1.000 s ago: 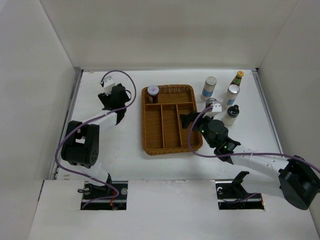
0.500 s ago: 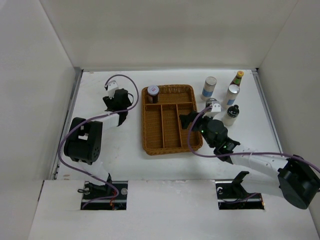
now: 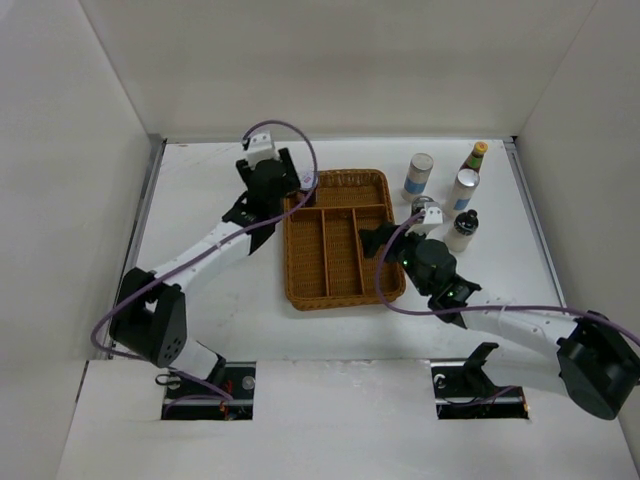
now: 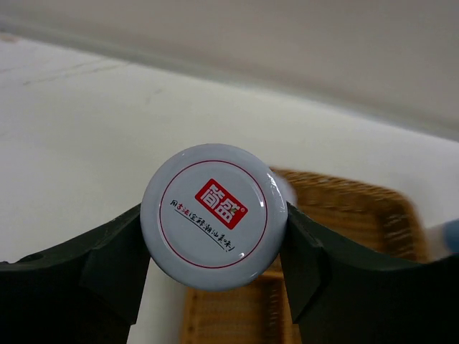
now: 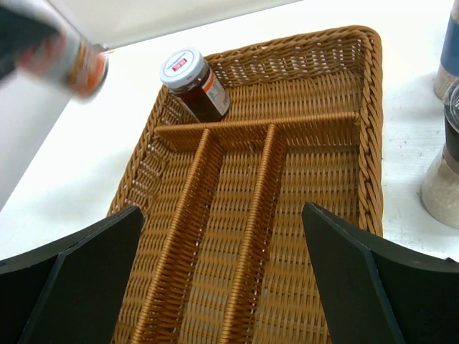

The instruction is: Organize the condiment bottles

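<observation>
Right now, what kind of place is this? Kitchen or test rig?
Likely a lab test cell, not a kitchen: plain white panel walls box in a white tabletop, two black-and-white robot arms sit at its near edge, and it holds a brown wicker tray and small condiment bottles.

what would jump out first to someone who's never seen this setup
A white-lidded jar with a red logo fills the left wrist view, clamped between the left arm's fingers by the far left corner of the wicker tray. Inside that corner stands a second jar with dark contents, and the right arm's fingers are spread open at the tray's right edge.
</observation>
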{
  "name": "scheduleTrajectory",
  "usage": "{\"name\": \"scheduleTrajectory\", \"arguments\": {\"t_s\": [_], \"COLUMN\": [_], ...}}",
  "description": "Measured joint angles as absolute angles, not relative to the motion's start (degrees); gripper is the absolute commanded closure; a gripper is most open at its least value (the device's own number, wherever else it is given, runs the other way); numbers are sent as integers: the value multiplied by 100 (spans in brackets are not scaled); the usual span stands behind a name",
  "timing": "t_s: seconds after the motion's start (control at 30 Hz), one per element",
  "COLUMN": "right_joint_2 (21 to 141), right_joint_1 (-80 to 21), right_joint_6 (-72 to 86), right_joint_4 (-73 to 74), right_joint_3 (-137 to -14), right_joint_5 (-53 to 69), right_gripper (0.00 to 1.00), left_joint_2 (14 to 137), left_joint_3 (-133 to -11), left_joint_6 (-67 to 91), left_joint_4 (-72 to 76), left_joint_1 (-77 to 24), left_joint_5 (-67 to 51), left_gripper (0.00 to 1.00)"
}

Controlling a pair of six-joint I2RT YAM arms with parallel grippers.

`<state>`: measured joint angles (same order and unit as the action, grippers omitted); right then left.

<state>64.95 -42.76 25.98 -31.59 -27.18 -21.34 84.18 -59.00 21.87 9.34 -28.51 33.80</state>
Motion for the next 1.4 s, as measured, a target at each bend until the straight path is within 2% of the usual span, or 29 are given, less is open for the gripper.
{"name": "scheduleTrajectory", "arguments": {"t_s": [0.3, 0.47, 0.67, 0.8, 0.9, 1.07, 1.17, 1.3, 1.33, 1.37, 1.4], "right_joint_2": [5889, 5581, 5406, 5341, 5317, 5312, 5223, 4952, 4886, 4818, 4764], "right_joint_1": [-4244, -4180, -4071, -3944, -3859, -3780, -3736, -3708, -3708, -3708, -3708], "right_joint_6": [2639, 2661, 2709, 2788, 2836, 2877, 2884, 2902, 2904, 2917, 2919], "right_joint_4": [-3168, -3173, -3166, -3175, -3168, -3166, -3157, -3120, -3096, -3055, -3011], "right_joint_3": [-2694, -2536, -2432, -2392, -2342, -2340, -2340, -2340, -2342, -2349, -2357], "right_joint_5": [-2191, -2318, -2453, -2510, -2528, -2534, -2543, -2613, -2626, -2639, -2652], "right_gripper": [0, 0, 0, 0, 0, 0, 0, 0, 1, 8, 22], "left_joint_2": [10613, 11760, 12269, 12269, 12269, 12258, 12232, 12036, 11926, 11817, 11668], "left_joint_3": [-8388, -8713, -8696, -8586, -8370, -8276, -8246, -8239, -8239, -8239, -8239], "left_joint_6": [1946, 1903, 1883, 1885, 1885, 1890, 1890, 1883, 1885, 1885, 1885], "left_joint_4": [1347, 1201, 906, 1284, 1538, 1846, 1914, 1879, 1857, 1857, 1863], "left_joint_1": [-3710, -3750, -3723, -3717, -3717, -3721, -3760, -3841, -3859, -3872, -3896], "left_joint_5": [2958, 2823, 2792, 2783, 2794, 2799, 2799, 2722, 2670, 2617, 2550], "left_gripper": [65, 65, 63, 52, 34, 16, 8, 2, 1, 1, 1]}}
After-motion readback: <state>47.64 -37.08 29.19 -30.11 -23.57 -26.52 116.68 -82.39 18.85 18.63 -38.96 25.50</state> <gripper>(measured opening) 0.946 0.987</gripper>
